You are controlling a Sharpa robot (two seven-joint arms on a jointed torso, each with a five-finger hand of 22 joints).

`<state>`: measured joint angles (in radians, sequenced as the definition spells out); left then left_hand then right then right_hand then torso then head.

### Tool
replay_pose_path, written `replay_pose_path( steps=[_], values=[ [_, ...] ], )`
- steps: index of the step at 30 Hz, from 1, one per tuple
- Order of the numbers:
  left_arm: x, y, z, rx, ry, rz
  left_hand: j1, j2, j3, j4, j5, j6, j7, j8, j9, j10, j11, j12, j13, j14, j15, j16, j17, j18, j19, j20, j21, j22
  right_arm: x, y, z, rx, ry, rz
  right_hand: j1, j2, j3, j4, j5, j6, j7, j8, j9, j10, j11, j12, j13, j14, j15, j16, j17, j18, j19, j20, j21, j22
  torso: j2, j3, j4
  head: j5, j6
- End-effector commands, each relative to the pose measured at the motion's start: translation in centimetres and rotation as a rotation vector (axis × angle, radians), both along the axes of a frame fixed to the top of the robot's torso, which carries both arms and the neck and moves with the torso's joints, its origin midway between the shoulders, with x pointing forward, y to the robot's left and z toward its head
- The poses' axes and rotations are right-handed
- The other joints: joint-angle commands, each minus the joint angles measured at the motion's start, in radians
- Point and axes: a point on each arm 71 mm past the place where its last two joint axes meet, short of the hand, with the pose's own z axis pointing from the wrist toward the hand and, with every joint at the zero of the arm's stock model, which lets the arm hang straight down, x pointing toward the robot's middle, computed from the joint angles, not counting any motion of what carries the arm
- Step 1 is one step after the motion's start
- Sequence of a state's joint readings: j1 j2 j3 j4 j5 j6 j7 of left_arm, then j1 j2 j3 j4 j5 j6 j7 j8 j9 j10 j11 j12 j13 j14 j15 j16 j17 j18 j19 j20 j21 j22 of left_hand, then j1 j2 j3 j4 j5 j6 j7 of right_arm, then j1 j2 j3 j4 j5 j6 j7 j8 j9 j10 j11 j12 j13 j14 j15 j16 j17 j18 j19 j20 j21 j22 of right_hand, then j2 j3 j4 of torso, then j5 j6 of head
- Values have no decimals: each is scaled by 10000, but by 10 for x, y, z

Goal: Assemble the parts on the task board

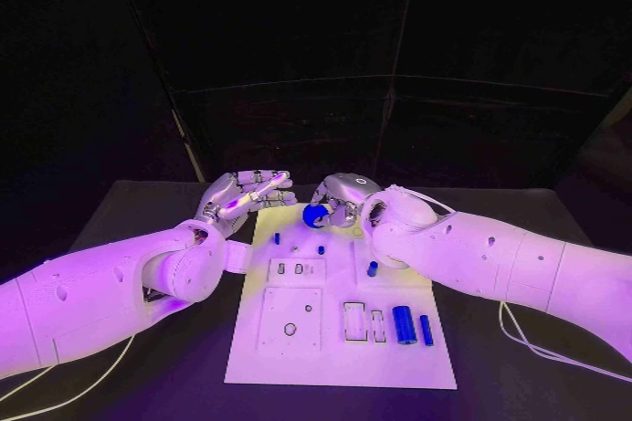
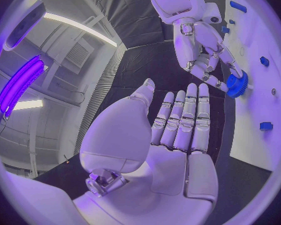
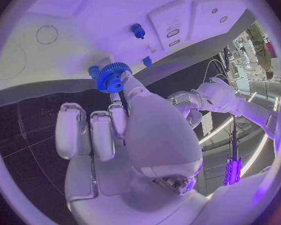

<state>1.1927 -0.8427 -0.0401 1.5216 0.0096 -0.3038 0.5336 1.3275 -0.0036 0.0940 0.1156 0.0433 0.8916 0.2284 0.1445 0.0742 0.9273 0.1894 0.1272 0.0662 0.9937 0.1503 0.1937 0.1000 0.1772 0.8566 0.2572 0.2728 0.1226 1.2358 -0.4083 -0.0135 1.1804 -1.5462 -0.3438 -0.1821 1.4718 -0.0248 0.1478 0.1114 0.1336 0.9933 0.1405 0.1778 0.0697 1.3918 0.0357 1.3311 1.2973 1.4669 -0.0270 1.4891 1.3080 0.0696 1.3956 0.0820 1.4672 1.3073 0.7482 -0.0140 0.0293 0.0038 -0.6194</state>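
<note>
Two blue cylinders (image 1: pixel 414 330) on task board (image 1: pixel 264 362), right robot hand (image 1: pixel 345 200) holding blue gear (image 1: pixel 315 215)

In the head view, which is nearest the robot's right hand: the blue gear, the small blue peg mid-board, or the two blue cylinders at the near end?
1. Blue gear: held by the right hand, at the board's far end.
2. Small blue peg: mid-board, right side.
3. Two blue cylinders: near end, right side, farthest.

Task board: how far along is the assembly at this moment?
Early to midway, as far as I can judge. Done: small blue pegs stand in the task board. In hand: the right robot hand holds a blue gear at the board's far end; the left robot hand is open. Left: two blue cylinders still lie loose.
</note>
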Motion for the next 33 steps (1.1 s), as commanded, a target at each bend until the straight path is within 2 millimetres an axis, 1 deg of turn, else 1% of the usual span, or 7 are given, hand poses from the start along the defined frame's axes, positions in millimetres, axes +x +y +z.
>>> replay_pose_path(
  steps=[1,5,12,20,22,29,33],
  values=[
    [0,-1,2,-65,-117,-74,8,68,3,-58,38,63,53,-38,-11,53,14,-49,-16,45,-1,-37,-16,40,68,8,65,1,1,4,-4,-210,107,48,-104,10,60,8,-47,550,-165,-24,49,26,34,20,-10,726,-38,43,1113,-130,58,-13,42,34,2,9,-17,28,-23],
    [0,-2,3,-66,-125,-74,8,68,3,-58,38,63,53,-38,-11,53,14,-49,-16,45,-1,-37,-16,40,68,8,65,1,1,7,-9,-302,267,68,-125,3,68,9,-52,547,-162,-33,48,26,38,19,-9,724,-36,39,1106,-131,61,-11,44,40,-1,9,-19,28,-63],
    [1,-2,3,-67,-139,-74,8,68,3,-58,38,63,53,-38,-11,53,14,-49,-16,45,-1,-37,-16,40,68,8,65,1,2,8,-15,-418,430,-2,-164,-8,87,9,-57,538,-156,-54,44,23,44,13,-9,724,-31,38,1106,-132,63,-6,45,45,-1,16,-30,46,-77],
    [1,-2,3,-64,-139,-71,25,102,-13,-125,36,91,46,-63,-29,85,7,-88,-15,54,-4,-65,-29,38,74,3,56,-13,3,5,-18,-606,513,-145,-355,-118,146,5,-92,438,-104,-185,19,-37,88,-61,-59,723,4,38,1108,-130,49,22,41,37,-6,14,-24,43,-101],
    [1,-2,3,-62,-138,-69,25,102,-13,-125,36,91,46,-63,-29,85,7,-88,-15,54,-4,-65,-29,38,74,3,56,-13,4,5,-18,-639,460,-219,-445,-186,144,15,-106,355,-69,-257,2,-71,116,-100,-89,721,27,32,1099,-127,37,38,35,24,-6,18,-30,43,-109],
    [1,-2,3,-64,-130,-82,25,102,-13,-125,36,91,46,-63,-29,85,7,-88,-15,54,-4,-65,-29,38,74,3,56,-13,4,5,-18,-727,403,-348,-1032,-628,-160,149,23,-168,109,-703,-31,-266,292,-319,-272,715,181,26,1096,-115,-18,182,5,-30,-3,14,-29,36,-127],
    [1,-2,3,-61,-124,-80,25,102,-13,-125,36,91,46,-63,-29,85,7,-88,-15,54,-4,-65,-29,38,74,3,56,-13,4,4,-17,-675,333,-396,-1400,-793,-498,381,47,-913,307,-1131,-63,-451,468,-504,-443,732,324,72,1176,-87,-107,304,-61,-173,-6,10,-27,32,-119]
  ],
)
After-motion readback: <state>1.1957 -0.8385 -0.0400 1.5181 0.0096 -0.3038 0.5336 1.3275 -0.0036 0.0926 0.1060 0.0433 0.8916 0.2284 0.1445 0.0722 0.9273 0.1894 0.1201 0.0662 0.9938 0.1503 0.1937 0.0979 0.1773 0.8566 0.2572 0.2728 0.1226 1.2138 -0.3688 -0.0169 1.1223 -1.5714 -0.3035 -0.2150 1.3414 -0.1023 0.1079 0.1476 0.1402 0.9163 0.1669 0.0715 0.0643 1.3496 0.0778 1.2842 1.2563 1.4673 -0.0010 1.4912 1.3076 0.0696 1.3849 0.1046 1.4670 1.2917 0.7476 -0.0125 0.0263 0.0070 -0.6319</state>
